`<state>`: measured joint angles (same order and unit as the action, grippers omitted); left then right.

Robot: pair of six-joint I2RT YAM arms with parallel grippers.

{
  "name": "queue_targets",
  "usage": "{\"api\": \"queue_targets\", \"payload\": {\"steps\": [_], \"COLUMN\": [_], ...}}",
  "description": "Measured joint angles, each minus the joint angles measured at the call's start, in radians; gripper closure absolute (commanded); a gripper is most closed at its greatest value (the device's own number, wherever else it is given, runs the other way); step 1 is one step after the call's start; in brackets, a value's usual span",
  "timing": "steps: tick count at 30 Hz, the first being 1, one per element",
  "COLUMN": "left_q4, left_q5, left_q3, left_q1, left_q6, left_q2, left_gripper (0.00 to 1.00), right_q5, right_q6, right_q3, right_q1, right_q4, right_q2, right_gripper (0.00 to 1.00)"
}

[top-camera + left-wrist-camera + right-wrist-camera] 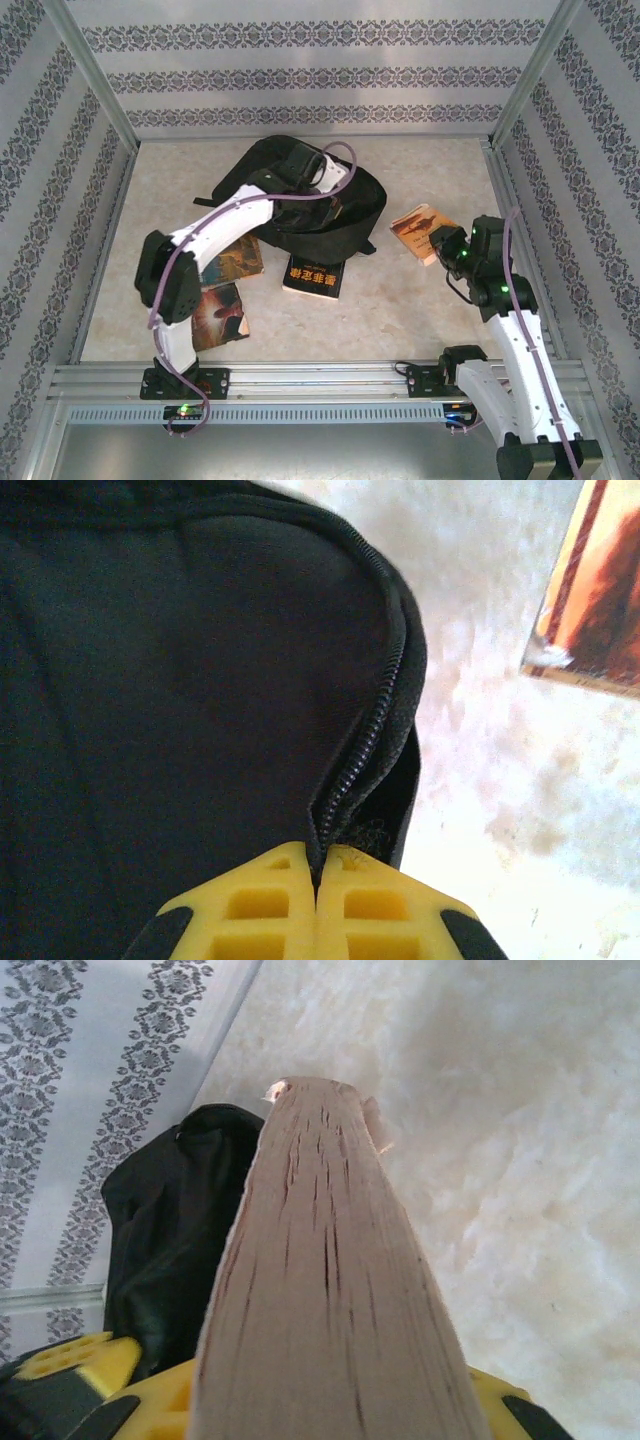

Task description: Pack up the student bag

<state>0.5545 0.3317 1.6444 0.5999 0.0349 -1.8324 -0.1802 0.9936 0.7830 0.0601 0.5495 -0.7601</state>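
The student bag (300,205), a soft black backpack, lies at the middle back of the table. My left gripper (305,165) reaches over its top. In the left wrist view, the yellow fingers (270,900) are shut, pinching the bag's zip edge (365,750) between them. My right gripper (447,247) stands to the right of the bag and is shut on an orange-covered book (420,228). That book's page edge (330,1290) runs up between the yellow fingers (160,1400), with the bag (170,1240) behind it to the left.
A black book (313,275) lies just in front of the bag. Two picture-covered books (235,260) (220,315) lie under the left arm. A book corner (595,590) lies beside the bag. Patterned walls enclose the table, and a metal rail (320,380) runs along the near edge.
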Motion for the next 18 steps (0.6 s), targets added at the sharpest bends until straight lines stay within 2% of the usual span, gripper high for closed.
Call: {"api": "queue_targets", "payload": {"steps": [8, 12, 18], "left_q4": [-0.138, -0.163, -0.22], "left_q5": [-0.09, -0.107, -0.129], "left_q3": [-0.167, -0.223, -0.257], "left_q1": [-0.018, -0.02, -0.039], "left_q6": [0.103, 0.133, 0.18], "left_q2": [0.248, 0.298, 0.319], "left_gripper": [1.0, 1.0, 1.0], "right_q5": [-0.04, -0.09, -0.165], "right_q6": [-0.031, -0.005, 0.147], "right_q3": [0.135, 0.184, 0.173], "right_q1": [0.15, 0.19, 0.212], "right_q4": [-0.102, -0.14, -0.199], "right_q2": [-0.151, -0.267, -0.369], "right_gripper": [1.0, 1.0, 1.0]}}
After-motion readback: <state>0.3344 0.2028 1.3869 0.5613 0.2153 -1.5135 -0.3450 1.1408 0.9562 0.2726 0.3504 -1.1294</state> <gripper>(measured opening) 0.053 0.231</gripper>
